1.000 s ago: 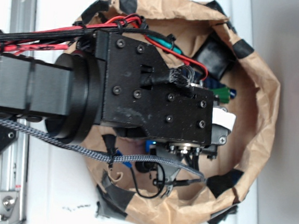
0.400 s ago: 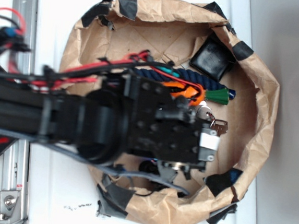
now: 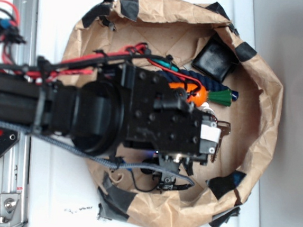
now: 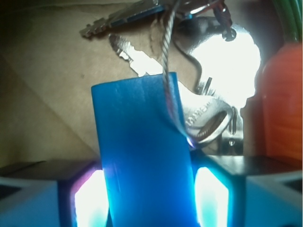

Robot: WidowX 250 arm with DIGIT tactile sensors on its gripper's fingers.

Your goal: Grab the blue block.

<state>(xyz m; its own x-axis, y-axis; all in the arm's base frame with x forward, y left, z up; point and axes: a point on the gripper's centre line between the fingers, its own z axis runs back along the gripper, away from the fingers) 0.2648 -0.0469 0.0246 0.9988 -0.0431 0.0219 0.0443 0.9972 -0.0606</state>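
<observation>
On top of a plain white table (image 3: pixel 70 11) sits a brown paper bag (image 3: pixel 266 107) with its rim rolled down into a rough bowl, patched around the edge with strips of black tape (image 3: pixel 130 6). To the right of the table the background is just flat grey, and a metal rail (image 3: pixel 23 17) runs along the left edge with red and black wiring (image 3: pixel 87 61) going to the arm.

Most of the bag's inside is covered by the black arm, but a few things poke out: a black square block (image 3: pixel 215 59) up against the upper right wall, a dark navy rope (image 3: pixel 210 81) next to it, and a toy carrot (image 3: pixel 195 94) with green leaves just below the rope. Some keys (image 4: pixel 208 113) on a wire ring lie on the paper floor, the carrot just to their side in the wrist view.

The wrist view also shows the blue block (image 4: pixel 144 156) standing upright right between the 2 fingers of the gripper (image 4: pixel 147 198), which are closed in tight against both of its sides. The block fills the gap completely and its top edge overlaps the keys behind it. From the outside view the block is pretty much hidden under the arm.
</observation>
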